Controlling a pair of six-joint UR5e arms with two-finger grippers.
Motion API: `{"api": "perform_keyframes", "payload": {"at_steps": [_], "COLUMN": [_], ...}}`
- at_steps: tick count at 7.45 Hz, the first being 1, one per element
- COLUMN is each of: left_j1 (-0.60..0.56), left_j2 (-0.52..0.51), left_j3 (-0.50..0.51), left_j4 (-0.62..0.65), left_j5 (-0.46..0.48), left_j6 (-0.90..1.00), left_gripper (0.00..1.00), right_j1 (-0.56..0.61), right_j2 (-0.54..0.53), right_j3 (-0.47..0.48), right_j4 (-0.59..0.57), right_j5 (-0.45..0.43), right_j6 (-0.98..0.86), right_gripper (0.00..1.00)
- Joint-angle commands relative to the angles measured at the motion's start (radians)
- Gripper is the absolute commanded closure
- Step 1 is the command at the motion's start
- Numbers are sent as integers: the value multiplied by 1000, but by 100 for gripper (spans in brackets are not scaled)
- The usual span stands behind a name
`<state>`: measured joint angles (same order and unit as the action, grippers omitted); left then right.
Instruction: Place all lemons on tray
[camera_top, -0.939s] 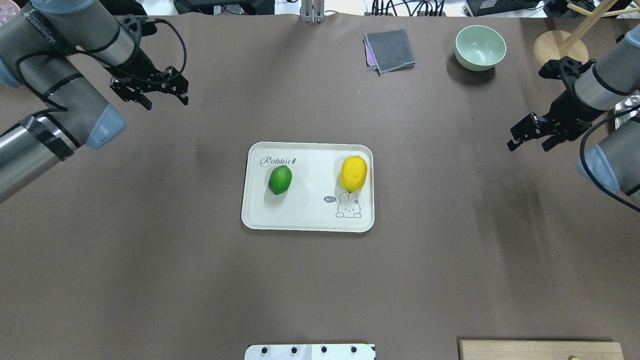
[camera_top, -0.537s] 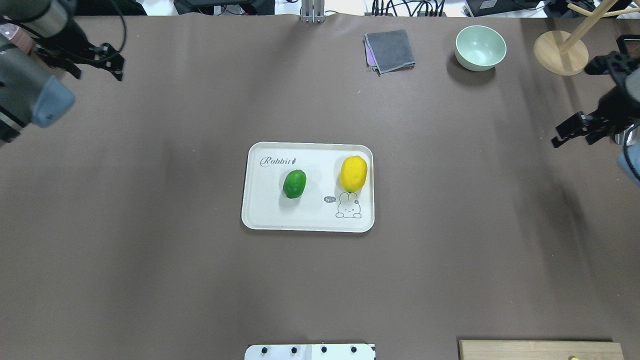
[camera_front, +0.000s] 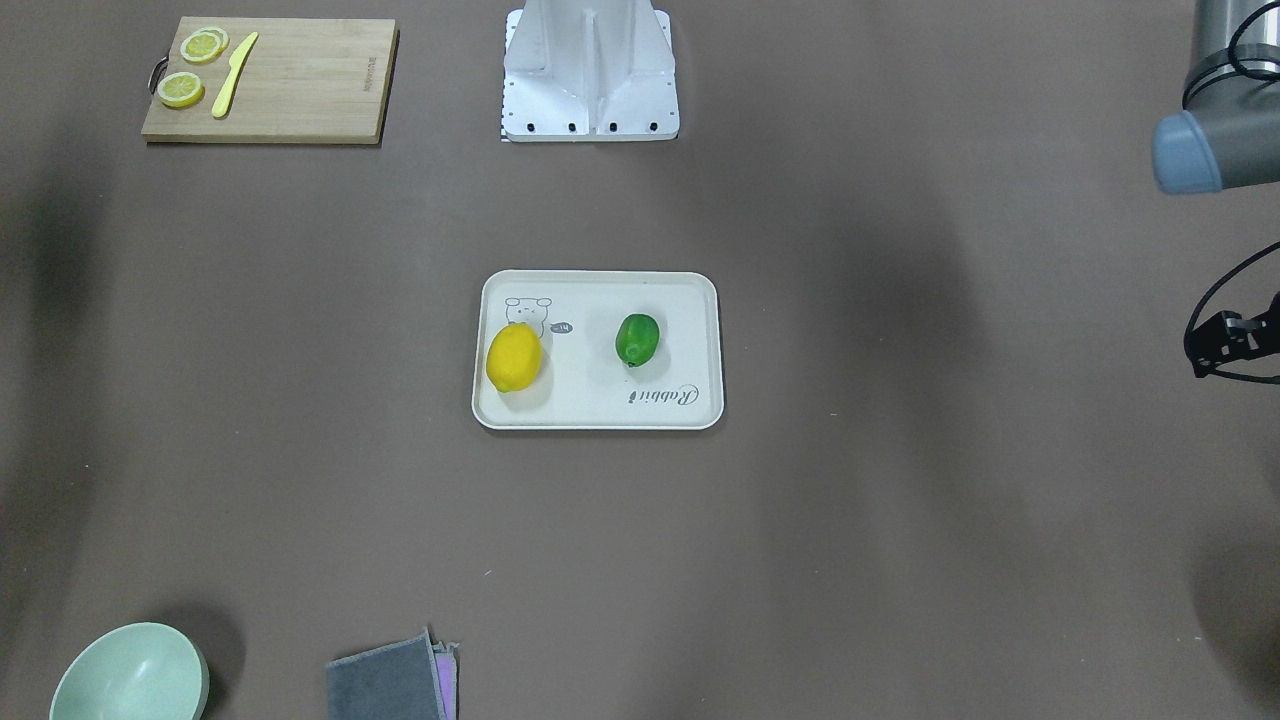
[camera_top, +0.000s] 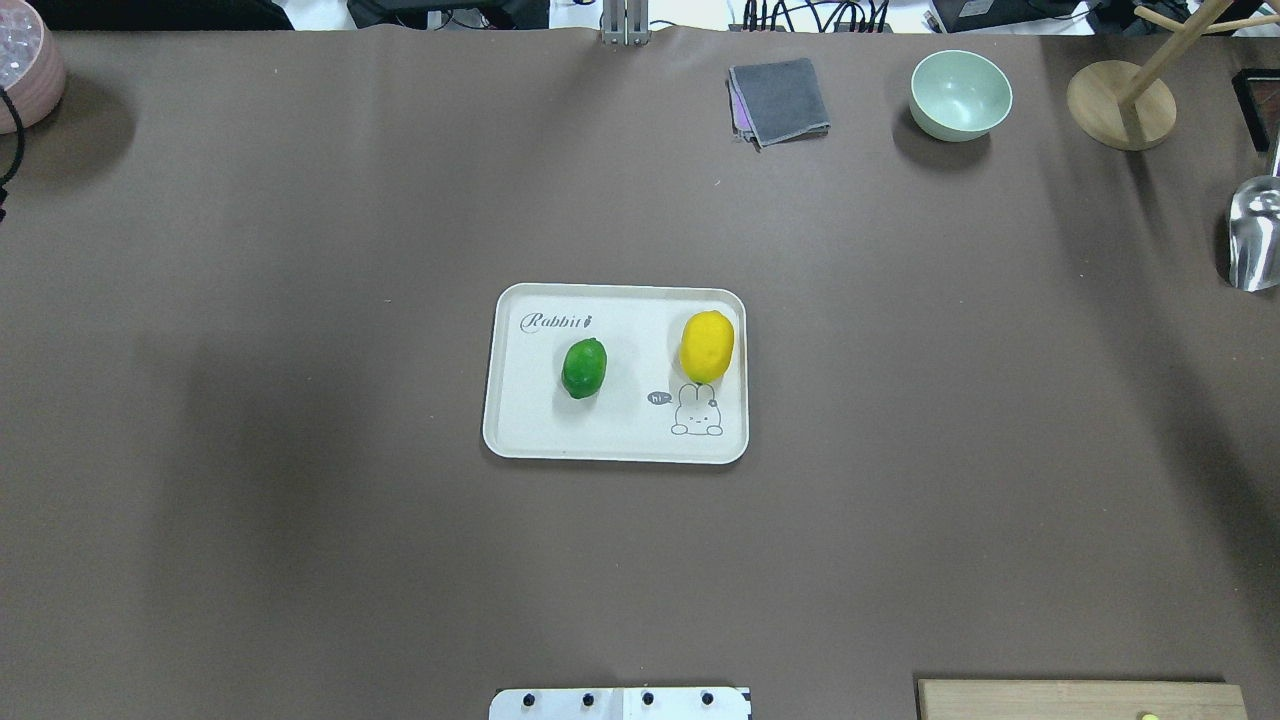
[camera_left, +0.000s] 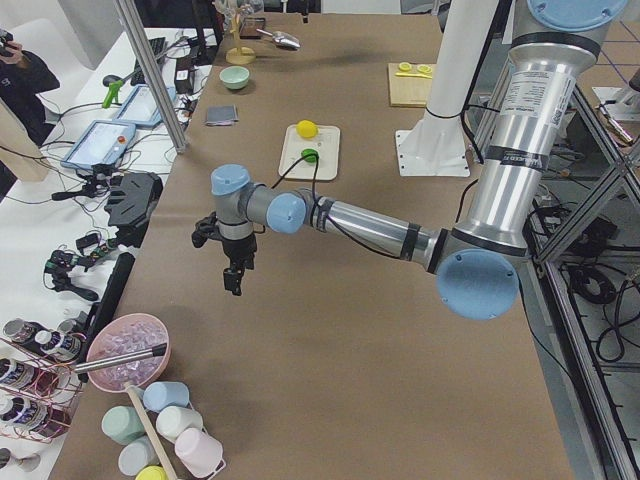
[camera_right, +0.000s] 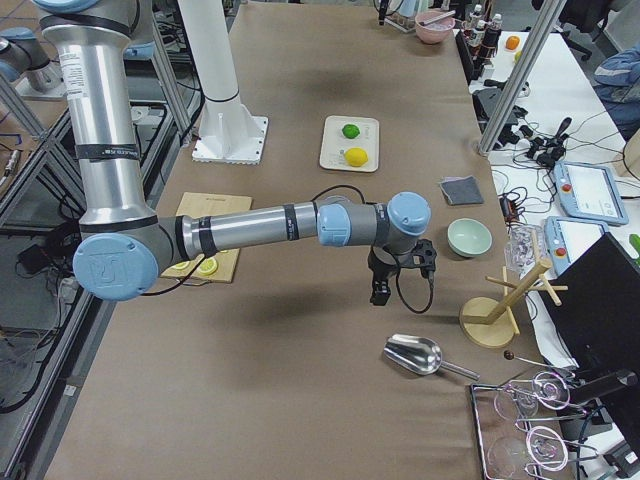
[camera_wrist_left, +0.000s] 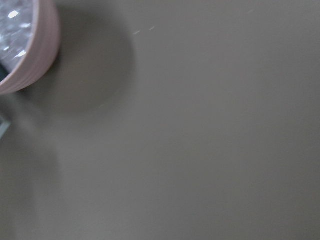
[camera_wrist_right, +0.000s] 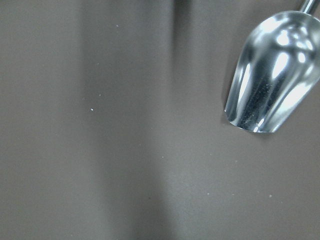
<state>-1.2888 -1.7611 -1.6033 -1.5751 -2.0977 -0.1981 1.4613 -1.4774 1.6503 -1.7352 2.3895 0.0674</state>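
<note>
The off-white tray (camera_top: 620, 430) lies at the table's middle. The green lemon (camera_top: 584, 367) rests on its left half and the yellow lemon (camera_top: 707, 346) on its right half, next to the rabbit drawing. Both also show in the front view, green (camera_front: 637, 339) and yellow (camera_front: 514, 358). My left gripper (camera_left: 233, 278) hangs over bare table far to the left of the tray, holding nothing; it is open. My right gripper (camera_right: 378, 292) hangs far to the right near a metal scoop, and it is open. Both are out of the overhead view.
A wooden cutting board (camera_front: 270, 80) with lemon slices and a yellow knife lies near the robot base (camera_front: 590, 80). A pale green bowl (camera_top: 960, 95), grey cloth (camera_top: 780, 100) and wooden stand (camera_top: 1120, 100) stand at the far edge. A metal scoop (camera_top: 1255, 235) lies right, a pink bowl (camera_top: 25, 60) far left.
Both arms have drawn back outward and left the overhead view. The green lemon rolled to the right on the tray and has come to rest. The yellow lemon has not moved.
</note>
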Motion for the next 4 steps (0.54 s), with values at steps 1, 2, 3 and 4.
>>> {"api": "perform_keyframes", "payload": {"at_steps": [1,2,3,4], "left_j1": [-97,-172,-229,-304], "left_j2": [72,128,177,214], "left_j3": [5,3,2,-13], "left_j4": [-5,-6,-26,-49], "left_j5": [-114,-175,-226,-229], "left_j6": [23,25,102,155], "left_gripper": [2,2,2,2], "right_j1": [77,88,90,91], "right_j2": [-70,-75,-77,-78], "right_j3": [61,59,63,59], "right_j4": [-29,-29,-26,-26], "right_j5": [-21,-59,-61,-59], "right_j6": [-55,-55,-54,-46], "right_gripper": [6,1,1,1]}}
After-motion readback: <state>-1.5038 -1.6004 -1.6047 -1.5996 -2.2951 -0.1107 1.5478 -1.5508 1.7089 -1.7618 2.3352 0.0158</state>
